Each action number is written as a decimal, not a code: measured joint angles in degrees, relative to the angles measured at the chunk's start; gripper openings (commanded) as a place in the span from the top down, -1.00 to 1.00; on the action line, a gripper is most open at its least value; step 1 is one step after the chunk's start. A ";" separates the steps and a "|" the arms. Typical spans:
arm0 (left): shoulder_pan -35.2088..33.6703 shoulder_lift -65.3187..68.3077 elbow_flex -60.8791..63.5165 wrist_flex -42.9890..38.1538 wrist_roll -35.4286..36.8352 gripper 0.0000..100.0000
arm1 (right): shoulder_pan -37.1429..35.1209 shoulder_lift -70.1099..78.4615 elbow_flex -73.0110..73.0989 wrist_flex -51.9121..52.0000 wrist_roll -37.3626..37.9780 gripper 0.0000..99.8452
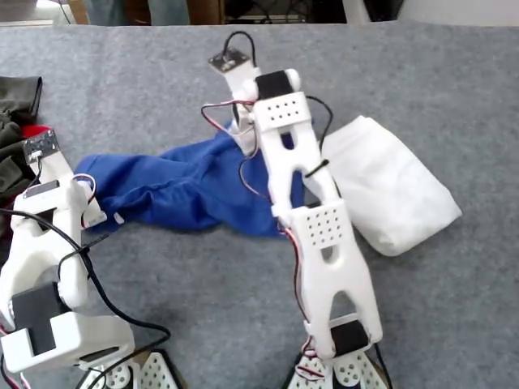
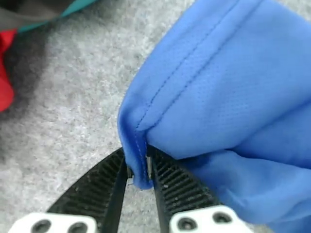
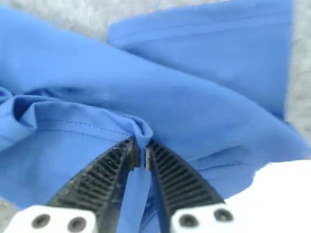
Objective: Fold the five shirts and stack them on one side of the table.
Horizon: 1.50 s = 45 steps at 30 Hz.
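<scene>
High view: blue shirt (image 1: pixel 174 190) lies lengthwise, gripper to gripper; left gripper (image 2: pixel 140 175) clamps tight on one end's hem, right gripper (image 3: pixel 140 156) likewise near the other end.

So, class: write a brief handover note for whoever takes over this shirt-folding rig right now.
Left end effector: shut on a hem of the blue shirt.
Right end effector: shut on another fold of it.
The blue shirt lies crumpled in the middle of the table.
Done: the white shirt looks folded and sits to the right, touching the blue one.
Left: fold the blue one, then the dark and red pile at the left edge, and stack everything on one side.
</scene>
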 measured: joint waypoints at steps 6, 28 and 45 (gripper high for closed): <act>0.00 -5.98 -3.60 9.85 0.00 0.94 | 1.85 -8.18 -1.58 0.18 -1.67 0.97; 4.66 -48.62 -46.51 38.86 3.52 0.94 | 7.47 -83.16 8.09 -3.78 -4.57 0.97; 7.03 -44.57 -47.30 36.04 7.03 0.94 | 5.63 -81.67 30.07 -30.33 0.44 0.97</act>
